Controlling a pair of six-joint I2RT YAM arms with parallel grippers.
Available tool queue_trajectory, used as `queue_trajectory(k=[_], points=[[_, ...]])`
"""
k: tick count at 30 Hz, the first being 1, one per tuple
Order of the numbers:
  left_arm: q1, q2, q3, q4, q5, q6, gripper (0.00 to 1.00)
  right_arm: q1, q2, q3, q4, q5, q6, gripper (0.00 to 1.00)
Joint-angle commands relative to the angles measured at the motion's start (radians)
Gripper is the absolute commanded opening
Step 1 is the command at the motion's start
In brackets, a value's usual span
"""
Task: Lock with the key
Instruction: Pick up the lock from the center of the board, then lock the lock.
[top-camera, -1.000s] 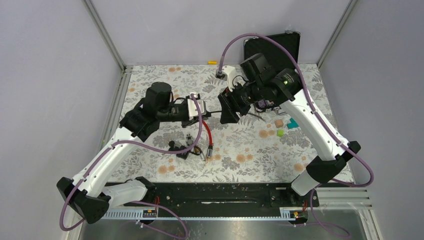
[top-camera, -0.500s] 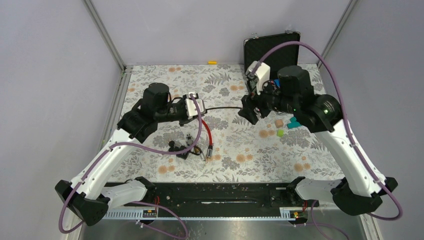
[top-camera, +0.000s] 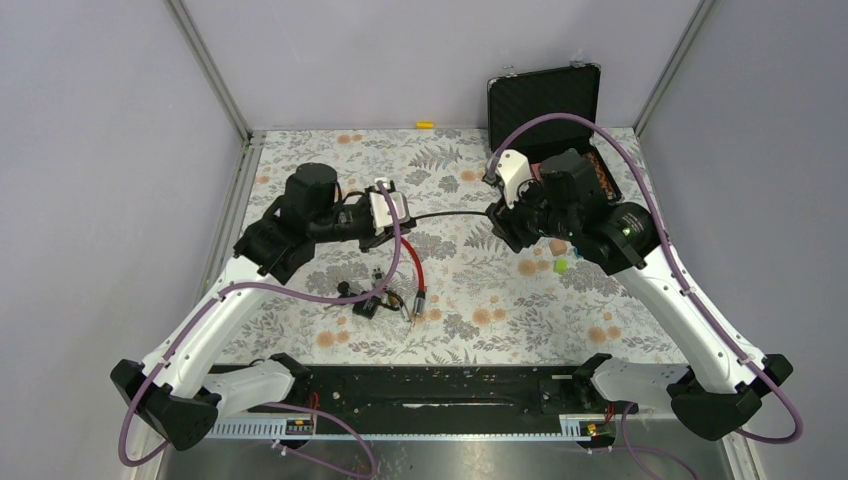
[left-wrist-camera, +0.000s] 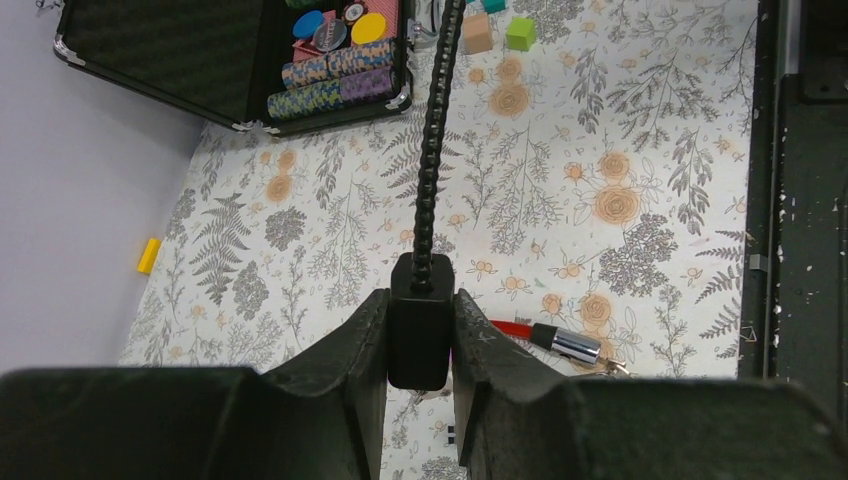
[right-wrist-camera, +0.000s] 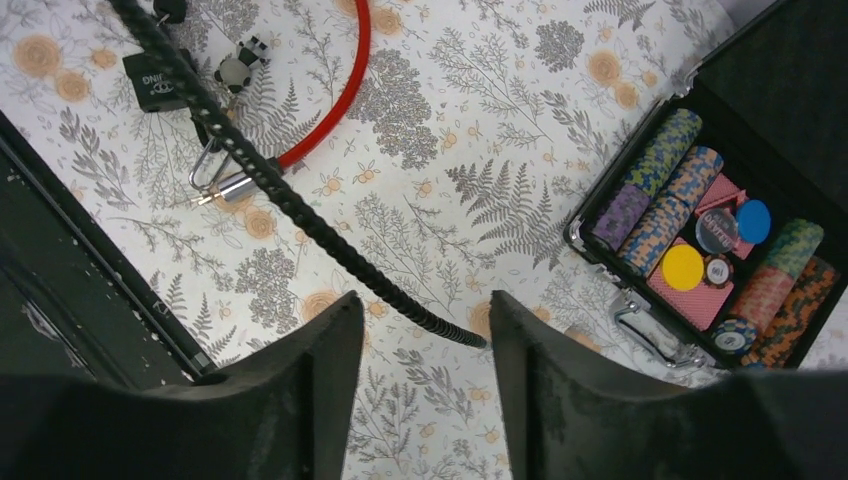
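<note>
My left gripper (left-wrist-camera: 420, 345) is shut on the black block-shaped lock body (left-wrist-camera: 420, 320). A black ribbed cable (left-wrist-camera: 432, 160) runs out of it above the floral table toward the right arm; it also shows in the top view (top-camera: 450, 215). My right gripper (right-wrist-camera: 425, 350) is open and holds nothing. The cable's free end (right-wrist-camera: 478, 342) lies between its fingers, close to the right one. A key bunch with a black fob (right-wrist-camera: 155, 78) lies on the table beside a red cable (right-wrist-camera: 345, 90), below the left gripper (top-camera: 393, 212) in the top view.
An open black case (top-camera: 545, 95) with poker chips (right-wrist-camera: 720, 230) stands at the back right. Small coloured blocks (top-camera: 560, 265) lie under the right arm. A yellow piece (top-camera: 426, 125) lies by the back wall. The red cable's metal end (right-wrist-camera: 232, 187) points at the black front rail.
My right arm has swung right, away from the left gripper, along the black cable to its free end, uncovering the case. The left gripper still holds the lock body.
</note>
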Motion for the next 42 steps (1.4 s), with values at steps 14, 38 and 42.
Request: queue_trajectory(k=[14,38,42], points=[[0.019,0.016,0.038,0.233,0.17,-0.253,0.0,-0.049,0.041,0.046,0.029,-0.166,0.15,0.0],[0.018,0.043,-0.135,0.741,0.311,-0.697,0.0,-0.049,-0.03,-0.151,0.951,-0.417,0.78,0.0],[0.018,0.048,-0.131,0.754,0.314,-0.691,0.0,-0.047,-0.024,-0.139,0.912,-0.426,0.738,0.0]])
